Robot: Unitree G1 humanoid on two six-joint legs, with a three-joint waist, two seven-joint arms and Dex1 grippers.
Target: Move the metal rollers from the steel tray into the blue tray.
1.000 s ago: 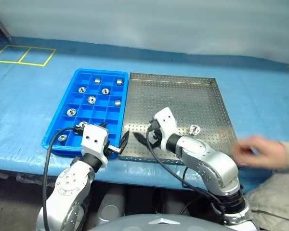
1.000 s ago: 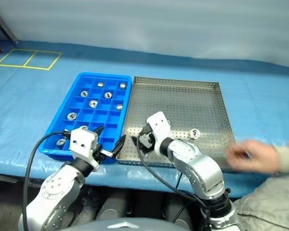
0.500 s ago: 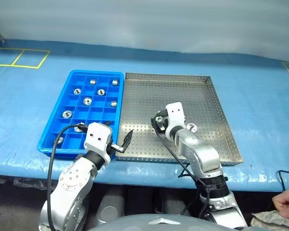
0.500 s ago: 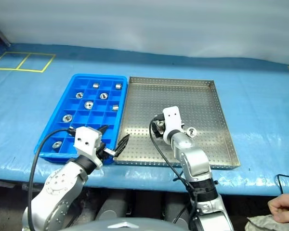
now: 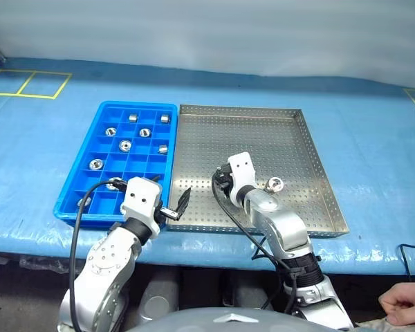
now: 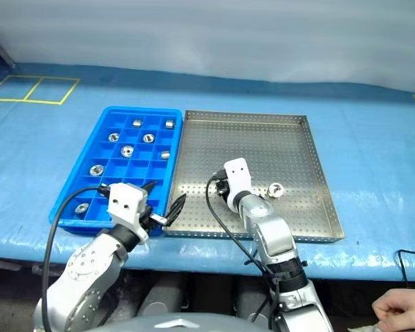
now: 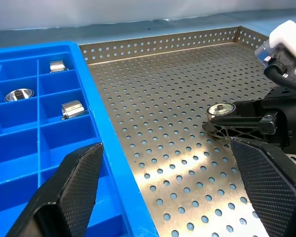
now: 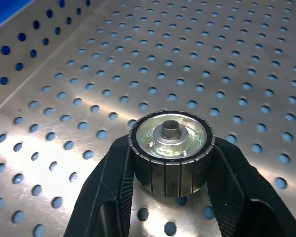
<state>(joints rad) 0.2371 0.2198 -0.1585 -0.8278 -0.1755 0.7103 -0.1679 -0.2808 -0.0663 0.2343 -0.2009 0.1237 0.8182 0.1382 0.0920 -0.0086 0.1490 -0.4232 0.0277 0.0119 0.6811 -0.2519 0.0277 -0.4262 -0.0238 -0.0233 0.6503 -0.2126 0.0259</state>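
Observation:
The steel tray (image 5: 277, 138) lies on the blue table with the blue tray (image 5: 75, 185) against its left side. My right gripper (image 8: 170, 168) is low over the steel tray's floor, shut on one of the metal rollers (image 8: 169, 136), which rests on the perforated floor between both fingers. The left wrist view shows that same roller (image 7: 222, 109) in the black fingers. Another roller (image 5: 274, 184) lies loose to its right. Several rollers (image 5: 125, 145) sit in the blue tray's compartments. My left gripper (image 5: 167, 190) hangs open at the trays' near edge, holding nothing.
A person's hand (image 5: 401, 304) rests low at the right, off the table. Yellow tape lines (image 5: 28, 83) mark the far left of the blue table cover. A pale wall runs along the back.
My right gripper sank towards the tray floor and shut on the roller. The person's hand drew back from the tray's right side. The left arm stayed still.

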